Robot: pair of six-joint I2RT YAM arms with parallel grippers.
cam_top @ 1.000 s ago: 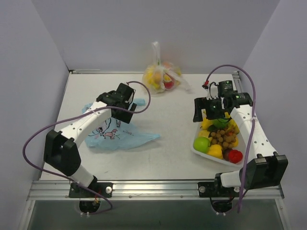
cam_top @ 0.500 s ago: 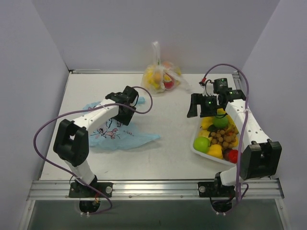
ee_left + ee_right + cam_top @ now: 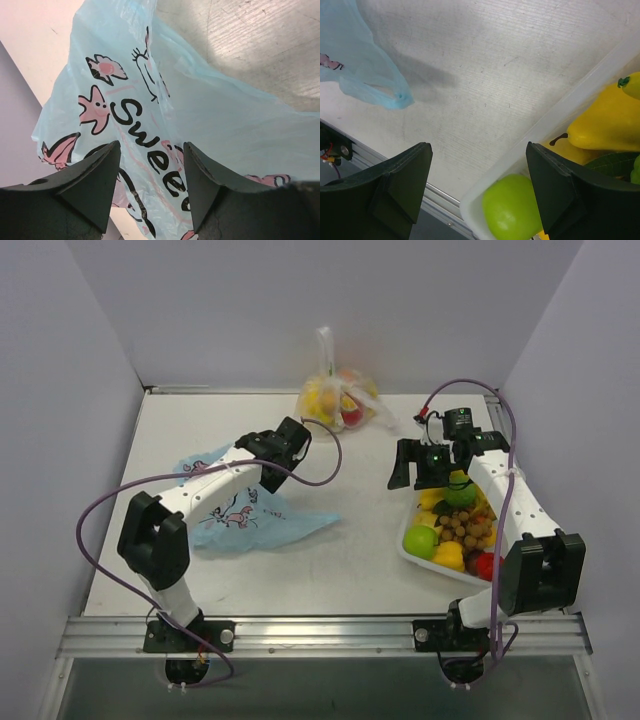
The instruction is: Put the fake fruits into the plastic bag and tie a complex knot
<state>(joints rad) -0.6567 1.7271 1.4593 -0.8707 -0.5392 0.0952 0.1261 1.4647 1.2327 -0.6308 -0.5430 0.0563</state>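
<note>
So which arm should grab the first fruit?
Probably the right. Its open right gripper hangs at the edge of the tray, right by the green apple. The left gripper is over the plastic bag, away from the fruit.

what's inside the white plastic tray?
Green plastic apple, brown grape cluster, yellow fruit, red fruit. The right arm covers the white plastic tray's far end; contents there unseen.

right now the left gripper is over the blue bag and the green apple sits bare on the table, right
No: the green apple sits in the white tray, as the right wrist view shows. The left gripper is indeed over the blue bag.
</note>
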